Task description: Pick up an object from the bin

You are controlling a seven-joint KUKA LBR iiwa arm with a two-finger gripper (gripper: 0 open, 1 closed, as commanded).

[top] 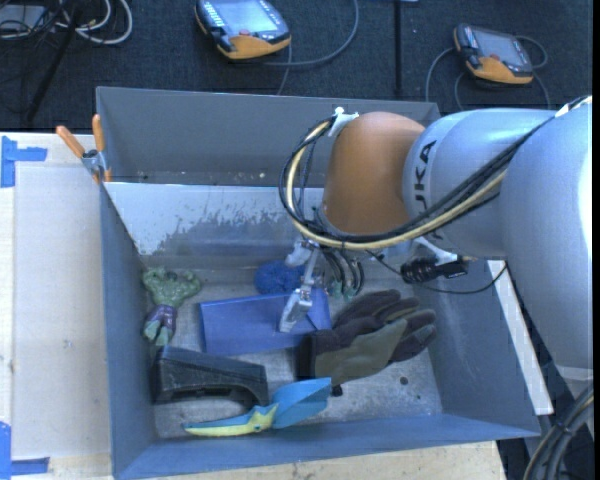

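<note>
I find the gripper [300, 306] low over the right end of a flat blue rectangular slab [242, 325], smooth and square-edged, lying on the floor of the grey metal bin [180, 148]; whether the gripper is open or closed I cannot tell. Just right of the slab lies a limp dark fabric glove [375, 343], and just behind it a crumpled blue lump [273, 276]. In my judgement the grip should span the slab's narrow width, clear of the glove, since so thin a plate offers little edge.
</note>
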